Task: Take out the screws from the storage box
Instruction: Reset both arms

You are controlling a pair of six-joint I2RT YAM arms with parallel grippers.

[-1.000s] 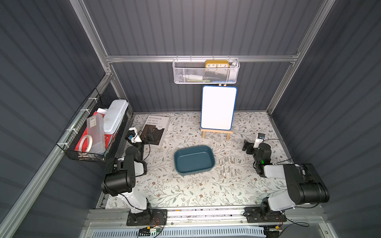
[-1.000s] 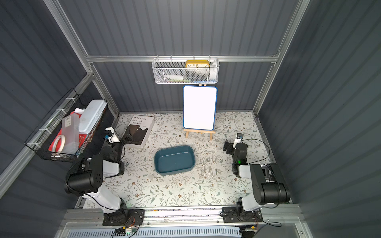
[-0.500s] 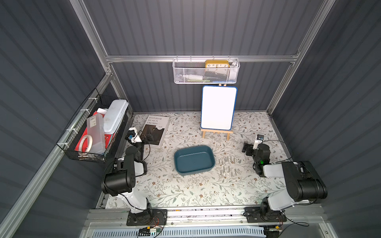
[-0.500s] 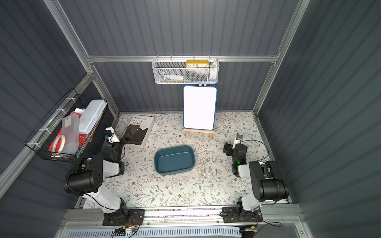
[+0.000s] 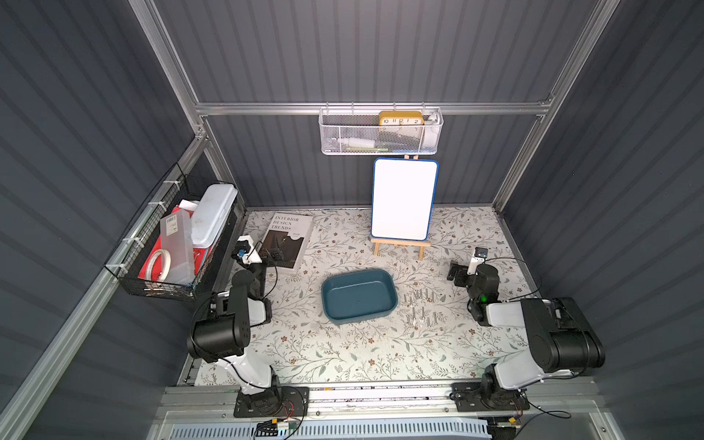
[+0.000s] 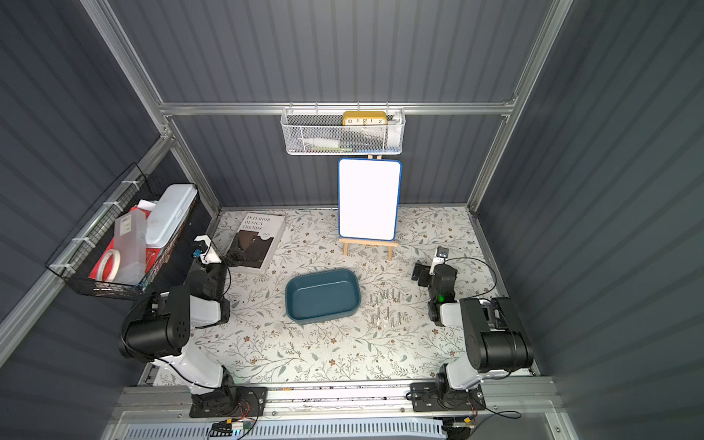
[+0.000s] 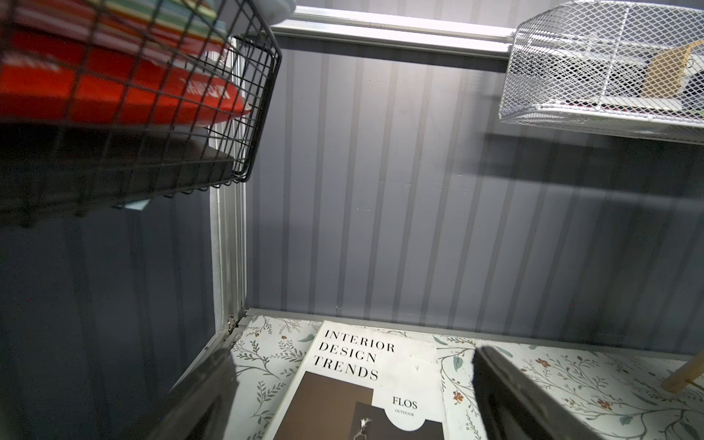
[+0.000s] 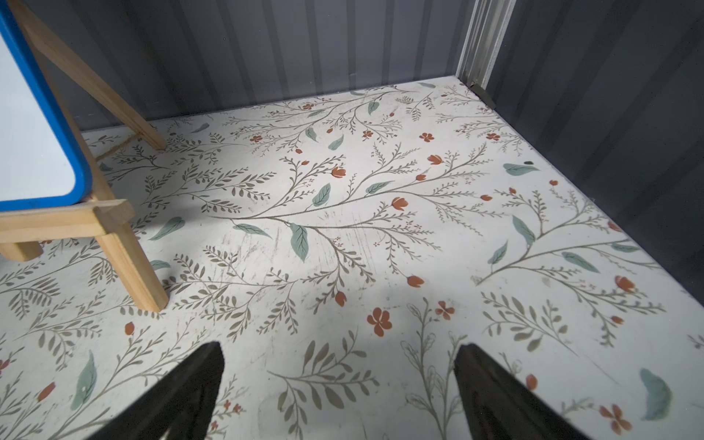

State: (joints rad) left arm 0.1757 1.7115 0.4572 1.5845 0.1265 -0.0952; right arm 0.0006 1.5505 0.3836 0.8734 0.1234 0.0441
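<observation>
Silvery metal screws (image 5: 422, 309), seemingly upright, cluster right of the rounded teal plastic storage box (image 5: 358, 295); left gripper (image 7: 352, 354) and right gripper (image 8: 339, 346) gape empty.

A robot-lab mock room: grey panel walls (image 5: 343, 57), aluminium frame (image 5: 266, 108), floral tabletop (image 5: 343, 354), mounting rail (image 5: 381, 394).

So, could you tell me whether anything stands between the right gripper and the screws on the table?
Nothing visible does. In both top views only bare floral table lies between the open right gripper and the screws; the storage box sits on their other side.
</observation>
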